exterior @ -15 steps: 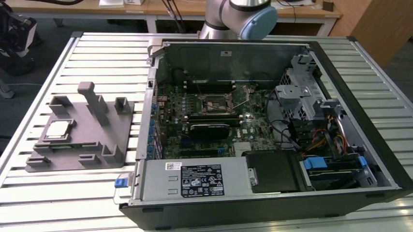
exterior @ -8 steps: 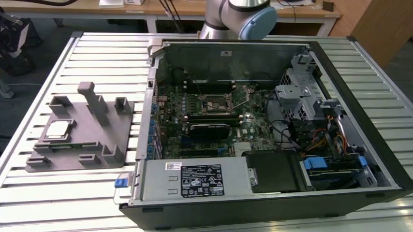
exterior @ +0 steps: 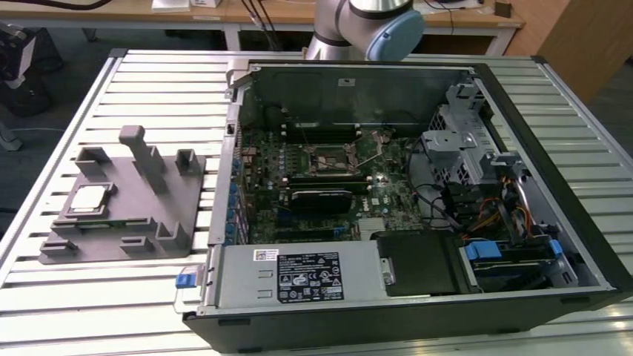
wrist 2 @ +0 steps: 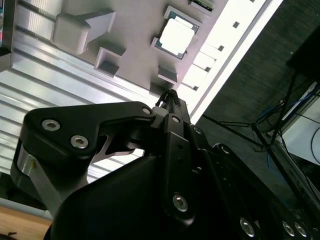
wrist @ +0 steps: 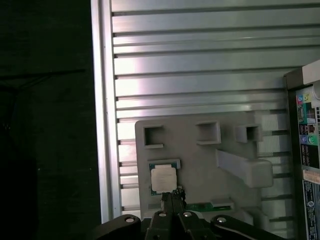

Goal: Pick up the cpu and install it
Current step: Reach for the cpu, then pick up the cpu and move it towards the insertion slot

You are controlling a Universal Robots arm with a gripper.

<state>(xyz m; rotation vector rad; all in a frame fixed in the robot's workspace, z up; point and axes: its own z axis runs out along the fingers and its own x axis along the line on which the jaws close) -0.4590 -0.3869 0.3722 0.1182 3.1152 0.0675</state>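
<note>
One cpu [wrist: 163,179] lay in one tray [wrist: 200,165] on the worktop [wrist: 200,75]. One pincer [wrist: 173,196] hung near the cpu, pressed together, empty.

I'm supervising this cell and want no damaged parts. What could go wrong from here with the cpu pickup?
1. In the first wrist view the gripper appears lined up with the cpu's edge, not its middle. Coming down there may tilt or scrape the chip.
2. The tray's tall pegs stand between cpu and case, so a low carry could clip them.
</note>
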